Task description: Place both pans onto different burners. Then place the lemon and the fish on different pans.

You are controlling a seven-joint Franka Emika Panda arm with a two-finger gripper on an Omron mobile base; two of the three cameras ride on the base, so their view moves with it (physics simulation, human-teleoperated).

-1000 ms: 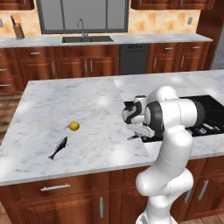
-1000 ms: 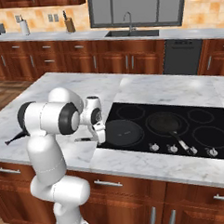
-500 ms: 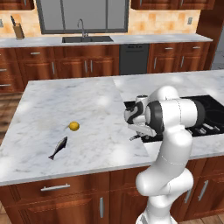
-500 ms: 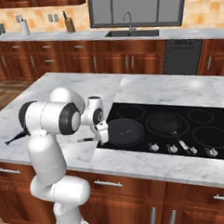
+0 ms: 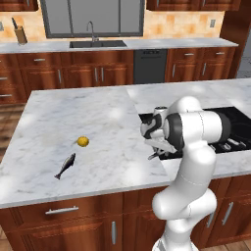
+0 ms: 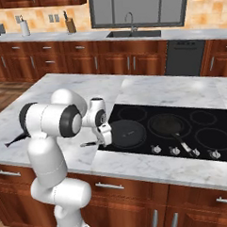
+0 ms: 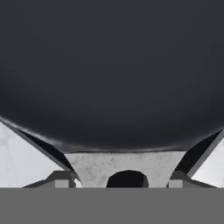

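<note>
Left base view: the lemon (image 5: 83, 141) lies left of centre on the marble table (image 5: 73, 117), with the fish (image 5: 65, 165) just below it, apart. The fingers (image 5: 156, 148) sit at the cooktop's (image 5: 238, 125) left edge, partly hidden by the arm.

Right base view: one pan (image 6: 128, 134) rests on the left front burner, the fingers (image 6: 101, 137) at its handle (image 6: 90, 144). A second pan (image 6: 166, 125) sits on the centre burner.

Hand view: the pan (image 7: 109, 70) spans the upper frame; its handle base (image 7: 124, 168) lies at bottom centre. Whether the fingers are wide or gripping, I cannot tell.
</note>
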